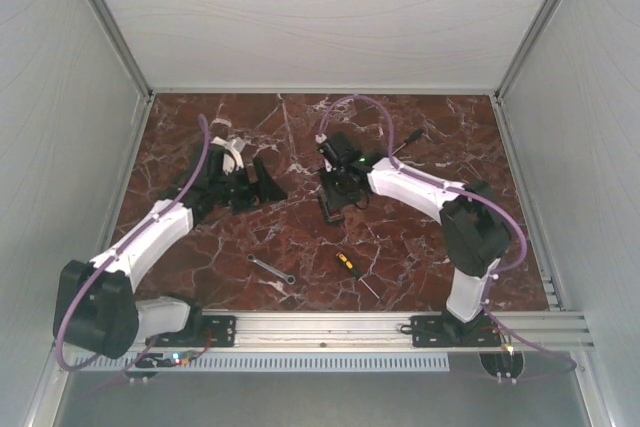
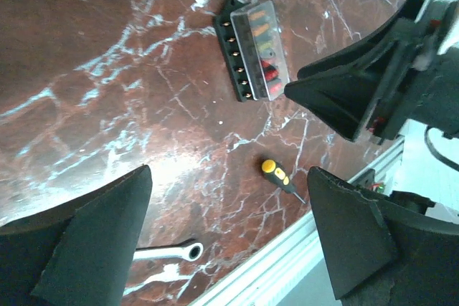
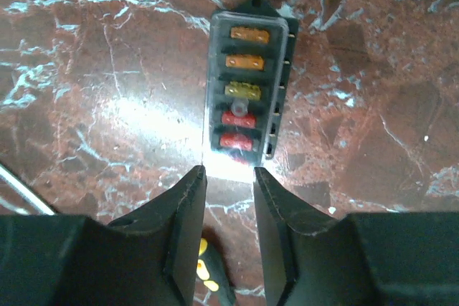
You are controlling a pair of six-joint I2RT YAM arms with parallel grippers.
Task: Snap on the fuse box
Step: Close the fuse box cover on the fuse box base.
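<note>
Small black rectangular plastic fuse box [image 3: 247, 80] lies flat on the red marble counter [image 3: 86, 69], just ahead of your right gripper [image 3: 229, 171], whose jaws are narrowly parted and empty. Left gripper [image 2: 229, 172] gapes wide, empty, well apart. The clear cover [image 2: 265, 44] looks seated, latching unclear. Press squarely down, end to end.

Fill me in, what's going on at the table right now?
The fuse box lies flat on the table with its clear cover over the fuses; whether it is snapped home I cannot tell. The right gripper sits at one end of the box, jaws narrowly apart, holding nothing. The left gripper hangs wide open and empty alongside.
</note>
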